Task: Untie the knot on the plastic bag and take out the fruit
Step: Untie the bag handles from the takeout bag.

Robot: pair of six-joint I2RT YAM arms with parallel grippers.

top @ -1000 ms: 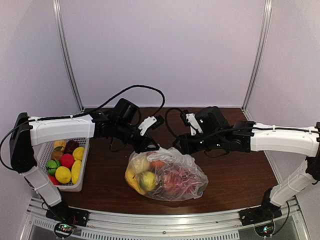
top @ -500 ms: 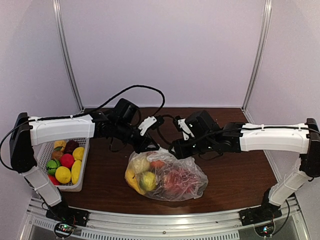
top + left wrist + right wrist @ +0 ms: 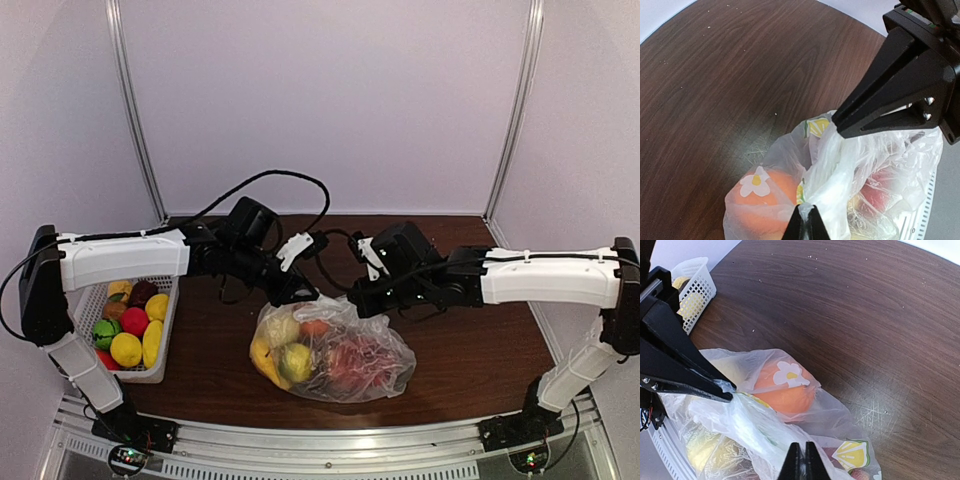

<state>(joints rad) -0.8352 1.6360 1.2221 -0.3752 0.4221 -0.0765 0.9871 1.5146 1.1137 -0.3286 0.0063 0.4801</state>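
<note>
The plastic bag (image 3: 335, 350) lies at the table's middle, with fruit inside: an orange (image 3: 785, 387), a yellow piece (image 3: 265, 355) and red fruit (image 3: 350, 362). My left gripper (image 3: 805, 220) is shut on a pinch of the bag's top plastic. My right gripper (image 3: 801, 456) is shut on another fold of the same top. A twisted band of plastic (image 3: 827, 160) stretches between the two pinches. Both grippers sit close together at the bag's far edge, left gripper (image 3: 305, 294) and right gripper (image 3: 358, 300). I cannot single out the knot within that bunched plastic.
A white slotted basket (image 3: 170, 330) with several loose fruit stands at the left edge of the table, and its corner shows in the right wrist view (image 3: 702, 290). Dark wooden tabletop (image 3: 480, 350) surrounds the bag. Black cables loop behind both wrists.
My right arm moved left to the bag's top and its jaws closed on the plastic. The left gripper kept its pinch and place.
</note>
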